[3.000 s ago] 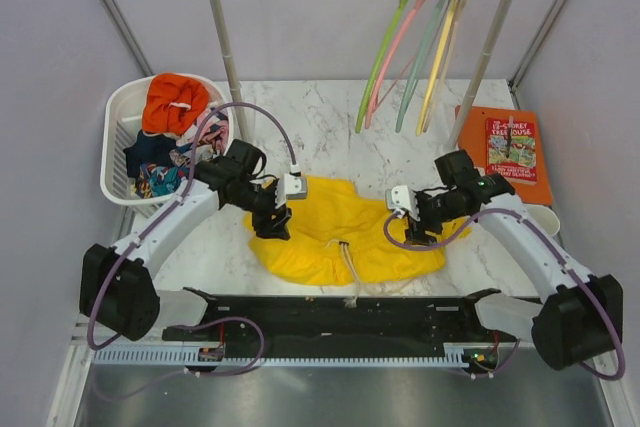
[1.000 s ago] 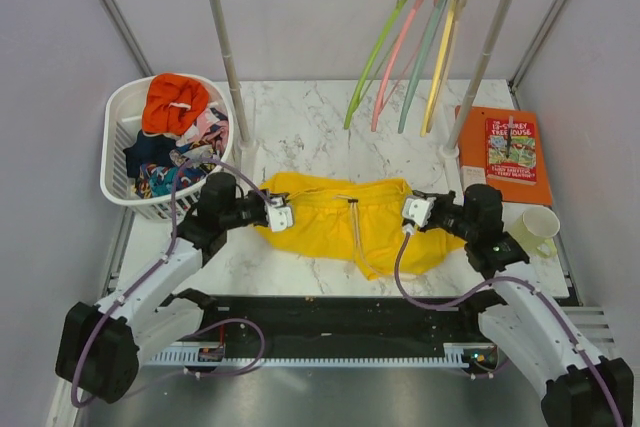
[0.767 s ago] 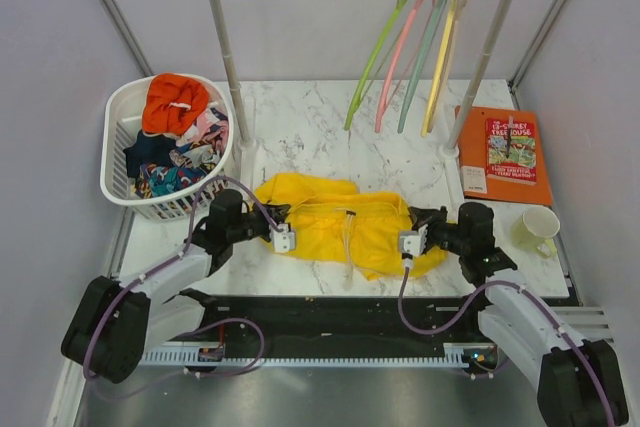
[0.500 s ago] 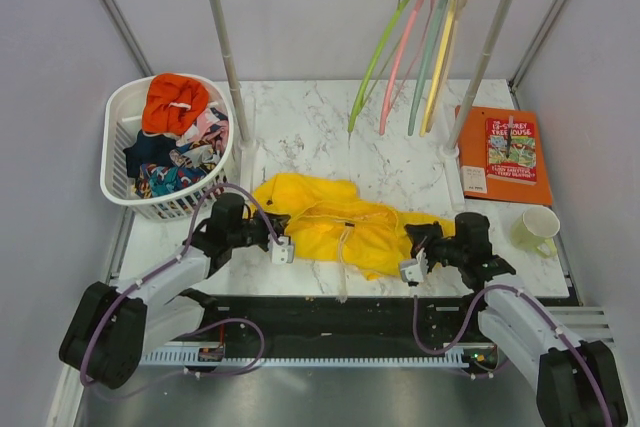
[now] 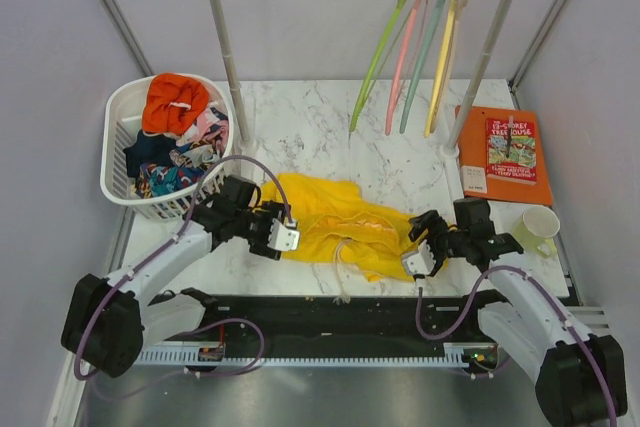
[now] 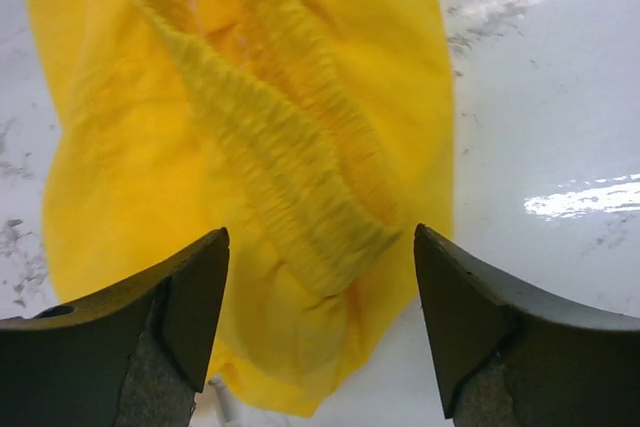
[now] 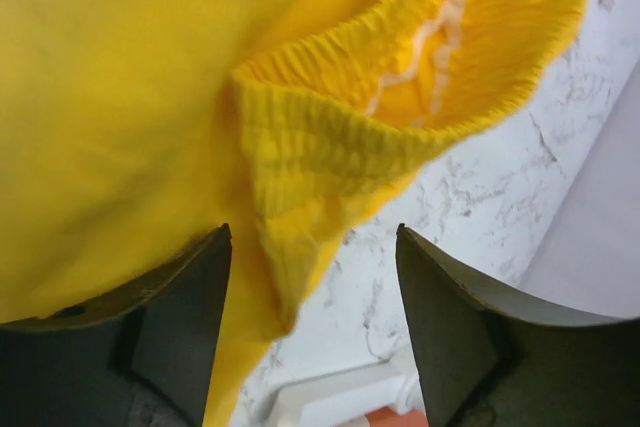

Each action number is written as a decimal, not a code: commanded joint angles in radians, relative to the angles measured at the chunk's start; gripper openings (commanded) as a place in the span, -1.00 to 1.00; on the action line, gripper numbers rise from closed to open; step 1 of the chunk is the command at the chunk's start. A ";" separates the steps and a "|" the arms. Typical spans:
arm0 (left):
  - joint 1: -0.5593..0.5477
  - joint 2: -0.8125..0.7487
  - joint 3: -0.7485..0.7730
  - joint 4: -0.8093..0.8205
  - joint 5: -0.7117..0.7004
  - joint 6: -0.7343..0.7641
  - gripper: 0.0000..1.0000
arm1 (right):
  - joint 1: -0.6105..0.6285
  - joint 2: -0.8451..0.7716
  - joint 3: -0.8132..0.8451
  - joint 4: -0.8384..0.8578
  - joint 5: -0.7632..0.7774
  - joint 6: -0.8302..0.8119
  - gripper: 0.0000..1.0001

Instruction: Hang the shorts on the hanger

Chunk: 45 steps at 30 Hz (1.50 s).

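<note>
The yellow shorts (image 5: 335, 219) lie crumpled on the marble table between my two arms, a white drawstring (image 5: 341, 259) trailing toward the near edge. My left gripper (image 5: 282, 233) is open at the shorts' left end. In the left wrist view the ribbed waistband of the shorts (image 6: 280, 147) runs down between the spread jaws of my left gripper (image 6: 320, 322), touching neither. My right gripper (image 5: 418, 243) is open at the right end; in its wrist view a fold of the shorts (image 7: 200, 97) hangs loose in front of my right gripper (image 7: 312, 332). The light green hanger (image 5: 376, 52) hangs on the rail.
A clothes rack (image 5: 225, 47) stands at the back, with pink, grey-mint and yellow hangers (image 5: 425, 47) beside the green one. A white basket (image 5: 117, 112) of clothes sits back left. An orange book (image 5: 510, 152) and a cup (image 5: 540, 227) are on the right.
Both grippers have opened and let go of the shorts, which have dropped from a stretched hold and lie crumpled but still spread out on the table. Both arms sit slightly back from the cloth ends.
</note>
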<state>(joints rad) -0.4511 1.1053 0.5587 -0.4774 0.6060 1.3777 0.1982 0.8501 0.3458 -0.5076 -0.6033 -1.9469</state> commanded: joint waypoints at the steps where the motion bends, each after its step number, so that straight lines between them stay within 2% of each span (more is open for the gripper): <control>1: 0.003 -0.025 0.189 -0.137 0.006 -0.227 0.67 | -0.005 -0.052 0.166 -0.132 -0.007 0.196 0.50; 3: 0.003 -0.092 0.222 -0.182 0.057 -0.241 0.70 | -0.006 -0.095 0.237 -0.195 -0.021 0.242 0.54; 4: 0.003 -0.120 0.236 -0.197 0.066 -0.244 0.79 | -0.005 -0.112 0.254 -0.210 -0.024 0.270 0.56; 5: 0.003 -0.154 0.244 -0.194 0.075 -0.261 0.84 | -0.006 -0.130 0.283 -0.233 -0.024 0.323 0.73; 6: 0.003 -0.197 0.253 -0.194 0.075 -0.307 0.88 | -0.006 -0.169 0.294 -0.247 -0.018 0.347 0.81; 8: 0.003 -0.228 0.297 -0.194 0.066 -0.377 0.93 | -0.006 -0.209 0.321 -0.287 -0.012 0.422 0.86; 13: 0.003 -0.216 0.458 -0.201 0.037 -0.687 0.99 | -0.005 -0.324 0.381 -0.382 -0.051 0.600 0.96; 14: 0.003 -0.203 0.484 -0.178 0.025 -0.807 0.99 | -0.006 -0.336 0.406 -0.400 -0.062 0.635 0.96; 16: 0.003 -0.155 0.573 -0.152 0.017 -0.932 0.99 | -0.006 -0.361 0.427 -0.370 -0.052 0.851 0.96; 17: 0.003 -0.136 0.608 -0.141 0.023 -1.051 0.99 | -0.005 -0.359 0.452 -0.326 -0.038 0.926 0.96; 18: 0.003 -0.116 0.644 -0.116 0.034 -1.106 0.99 | -0.005 -0.346 0.466 -0.300 -0.017 1.019 0.96; 19: 0.002 -0.092 0.706 -0.096 0.047 -1.155 0.99 | -0.005 -0.333 0.479 -0.270 0.006 1.198 0.96; 21: 0.000 -0.023 0.769 -0.014 0.043 -1.333 0.99 | -0.006 -0.269 0.539 -0.227 0.062 1.375 0.96; 22: -0.001 0.003 0.838 0.006 0.043 -1.373 0.92 | -0.006 -0.243 0.588 -0.227 0.069 1.517 0.96; 23: -0.008 0.063 0.875 0.022 0.029 -1.467 0.89 | -0.005 -0.193 0.611 -0.226 0.100 1.586 0.96; 25: -0.040 0.122 0.996 0.033 -0.003 -1.532 0.78 | -0.005 -0.151 0.653 -0.224 0.141 1.765 0.96; 27: -0.075 0.216 1.072 0.031 -0.043 -1.603 0.72 | -0.006 -0.106 0.700 -0.218 0.233 1.862 0.96; 31: -0.112 0.344 1.236 0.104 -0.040 -1.723 0.63 | -0.005 -0.092 0.763 -0.210 0.257 1.947 0.96; 36: -0.124 0.462 1.305 0.219 -0.029 -1.873 0.49 | -0.006 -0.140 0.780 -0.197 0.261 2.023 0.96; 38: -0.129 0.511 1.334 0.269 0.000 -1.920 0.37 | -0.006 -0.148 0.795 -0.206 0.266 2.036 0.96; 45: -0.149 0.613 1.396 0.335 0.041 -1.976 0.15 | -0.006 -0.167 0.829 -0.224 0.289 2.051 0.96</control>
<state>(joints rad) -0.5888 1.6955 1.8988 -0.2501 0.5926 -0.4923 0.1940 0.6876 1.1362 -0.7406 -0.3443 0.0593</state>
